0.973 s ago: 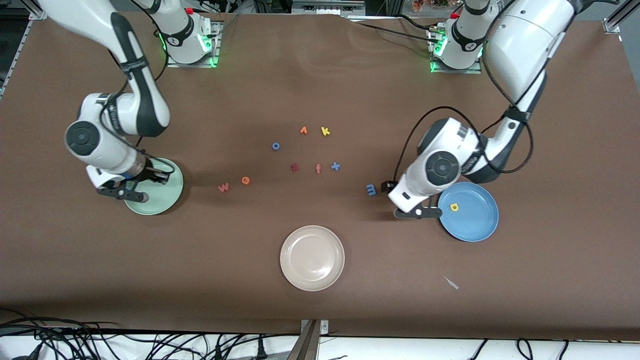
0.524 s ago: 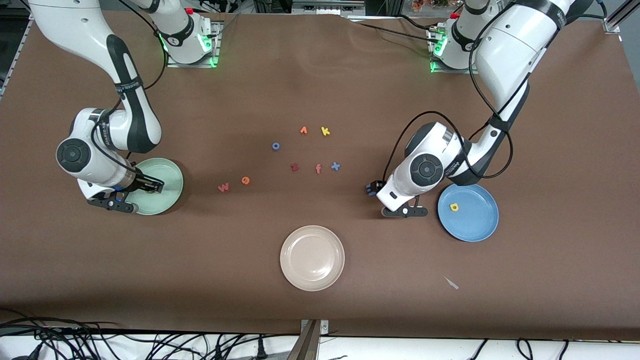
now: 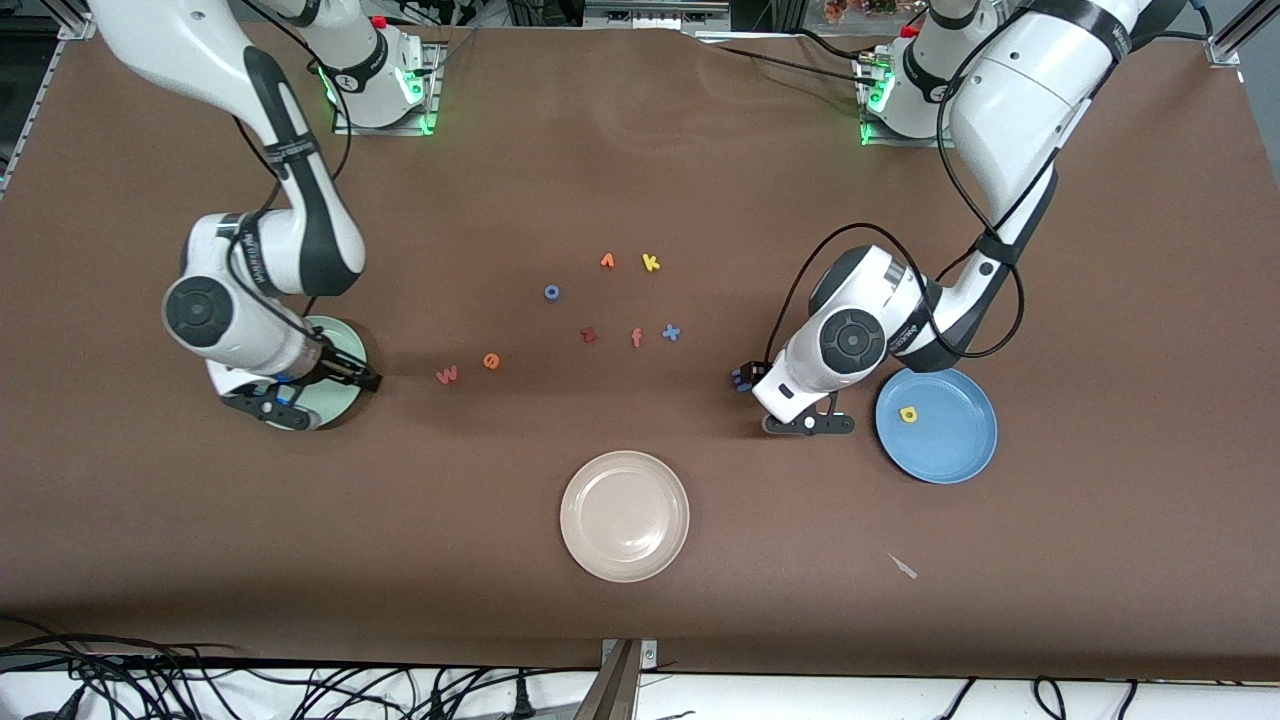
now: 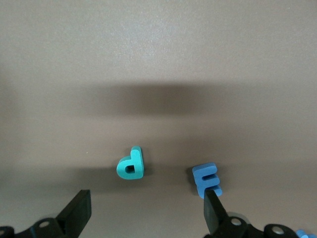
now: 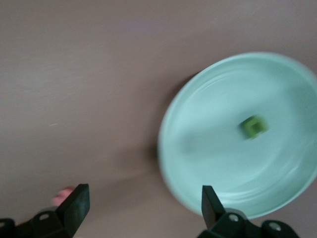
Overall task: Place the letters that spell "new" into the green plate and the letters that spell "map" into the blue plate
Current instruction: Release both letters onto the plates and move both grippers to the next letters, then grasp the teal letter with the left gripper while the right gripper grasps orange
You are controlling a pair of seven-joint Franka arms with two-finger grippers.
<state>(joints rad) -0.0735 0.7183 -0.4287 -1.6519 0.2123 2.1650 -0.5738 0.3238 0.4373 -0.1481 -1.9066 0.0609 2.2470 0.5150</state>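
The green n (image 5: 253, 126) lies in the green plate (image 5: 218, 158), free of any grip. My right gripper (image 5: 143, 206) hangs open over that plate's rim, empty; a bit of the pink w (image 5: 62, 196) shows by one finger. The w (image 3: 447, 375) and the orange e (image 3: 491, 361) lie on the table between the plate and the letter cluster. My left gripper (image 4: 146, 213) stands open low over the table, with the teal p (image 4: 131, 163) ahead of its gap and the blue m (image 4: 207, 179) against one finger. The yellow a (image 3: 908, 414) lies in the blue plate (image 3: 950, 450).
A beige plate (image 3: 625, 516) sits nearer the front camera, mid-table. Loose letters lie in the middle: a blue o (image 3: 551, 292), an orange letter (image 3: 607, 261), a yellow k (image 3: 651, 262), a dark red z (image 3: 589, 335), a salmon f (image 3: 636, 338), a blue x (image 3: 671, 332).
My right gripper has opened, left the green n in the green plate and shifted toward the w. The left gripper moved from the blue plate's rim to the m, then stopped.
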